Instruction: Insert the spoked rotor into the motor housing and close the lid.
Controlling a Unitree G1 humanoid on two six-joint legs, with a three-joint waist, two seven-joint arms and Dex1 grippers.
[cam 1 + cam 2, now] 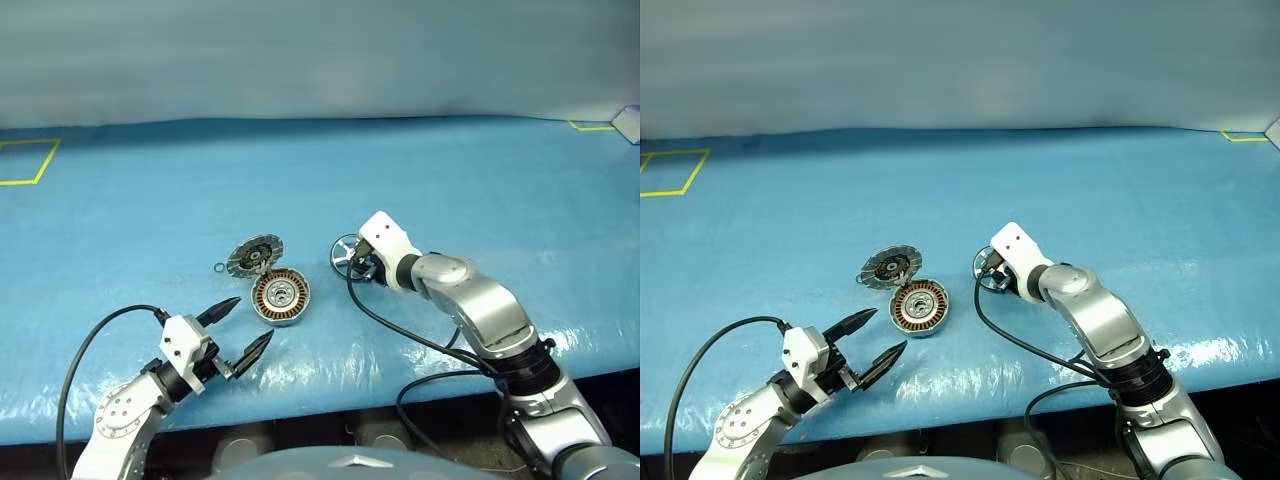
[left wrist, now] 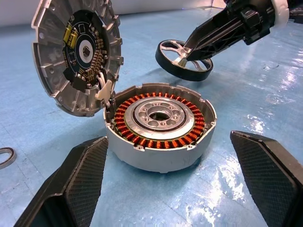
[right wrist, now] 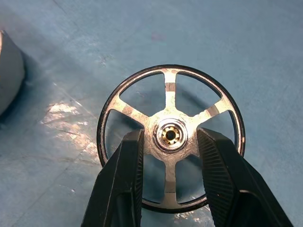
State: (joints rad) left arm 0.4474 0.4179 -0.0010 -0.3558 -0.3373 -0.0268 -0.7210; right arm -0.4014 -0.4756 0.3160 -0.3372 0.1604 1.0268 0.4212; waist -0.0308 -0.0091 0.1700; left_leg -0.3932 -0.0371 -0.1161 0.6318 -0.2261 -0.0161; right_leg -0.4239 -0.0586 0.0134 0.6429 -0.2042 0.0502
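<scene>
From the head camera, the left gripper (image 1: 243, 328) rests low by the near edge of the blue table (image 1: 480, 190) with its fingers spread wide, pointing at the motor housing (image 1: 280, 297), whose lid (image 1: 254, 256) stands tilted open behind it; the right arm reaches forward, bent at the elbow, its gripper (image 1: 357, 262) angled down at the spoked rotor (image 1: 345, 252) lying right of the housing. The left wrist camera shows the copper winding ring (image 2: 161, 135) in the housing, a circuit board on the lid's inner face without readable writing, and a small ring (image 2: 4, 157) on the table. In the right wrist camera both fingers (image 3: 127, 165) straddle the rotor's hub, closed on it.
</scene>
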